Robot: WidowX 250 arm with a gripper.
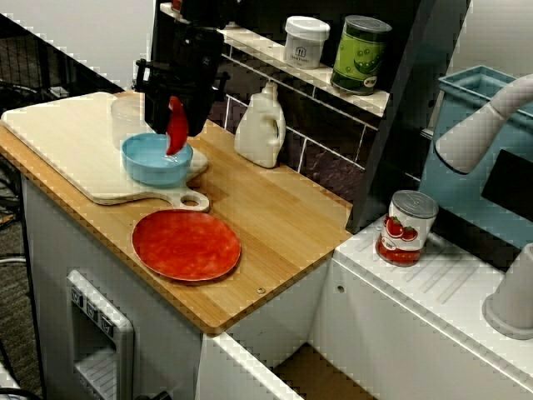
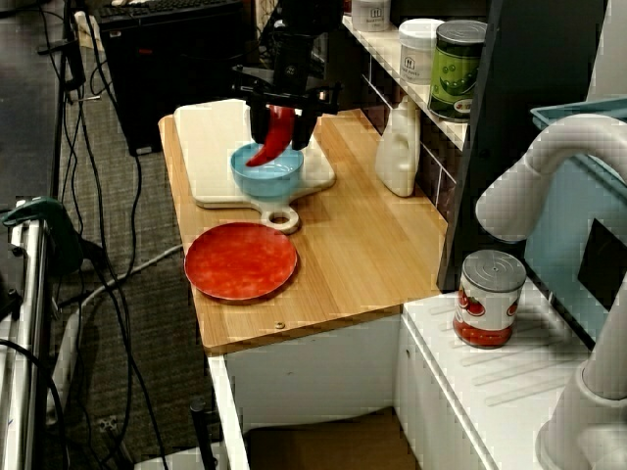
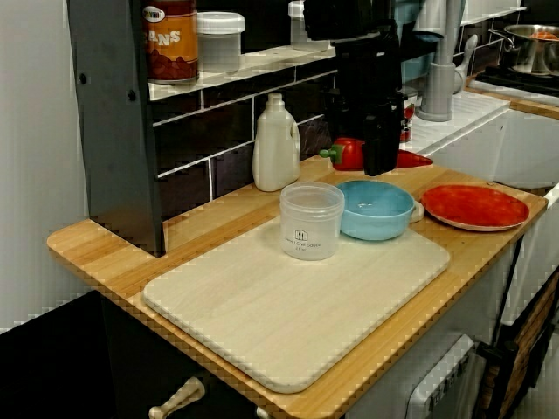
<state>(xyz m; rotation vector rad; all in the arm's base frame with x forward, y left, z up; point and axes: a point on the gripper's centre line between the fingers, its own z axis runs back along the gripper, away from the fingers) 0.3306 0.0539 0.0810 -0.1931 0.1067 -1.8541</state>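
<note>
Note tool [image 1: 177, 117] clenched on pepper [image 1: 176, 137], hanging just over bowl [image 1: 154, 175] on board [image 1: 67, 142]. Lower straight and slow, centred on bowl, clear of cup [image 3: 312, 220] just beside. Loosen only once pepper tip sits low inside, to avoid a bounce onto bench [image 1: 275, 225].

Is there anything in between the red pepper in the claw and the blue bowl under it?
No, nothing visible. The claw holds the red pepper right over the blue bowl, which looks empty. The clear cup stands beside the bowl on the cutting board, not in between.
</note>
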